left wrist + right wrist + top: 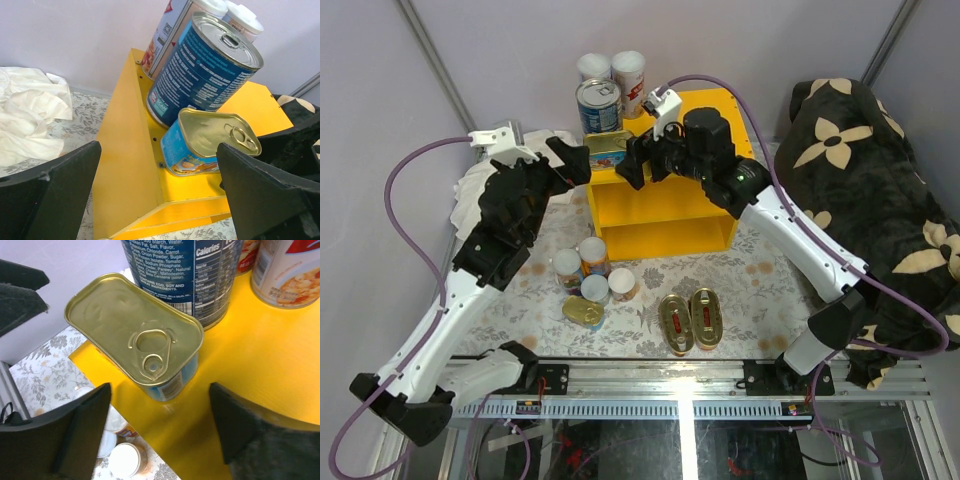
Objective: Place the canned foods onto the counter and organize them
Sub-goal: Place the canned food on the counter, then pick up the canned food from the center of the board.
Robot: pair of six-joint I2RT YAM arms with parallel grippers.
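From the overhead camera I see the bright yellow box-shaped wooden counter (pixel 720 108) standing at the back of the floral-patterned floor (pixel 760 280), with both arms reaching over its left end. On its flat top, at the front left corner, sits the flat rectangular gold-lidded fish tin (pixel 608 148). The wide blue-labelled steel can (pixel 599 105) stands just behind it. Two tall white-lidded cylinder tins (pixel 629 70) stand upright side by side behind the blue can.

My left claw (pixel 570 172) hangs at the counter's left edge, released, jaws spread wide. In its wrist view the black fingers (pixel 55 195) stand clear on either side of the rectangular tin and touch nothing. My right claw (pixel 640 158) faces the same tin from the right and is also released. Its wrist view shows the fingers (pixel 260 435) apart from the tin, with bare yellow top between them.

On the floor in front of the counter, four small round tins (pixel 594 290) stand clustered, and a gold oval tin (pixel 583 312) lies just in front of them. Two more gold oval tins (pixel 676 322) lie side by side to the right. A crumpled white cloth (pixel 470 195) lies left of the counter, and a dark flower-print blanket (pixel 860 150) lies to its right
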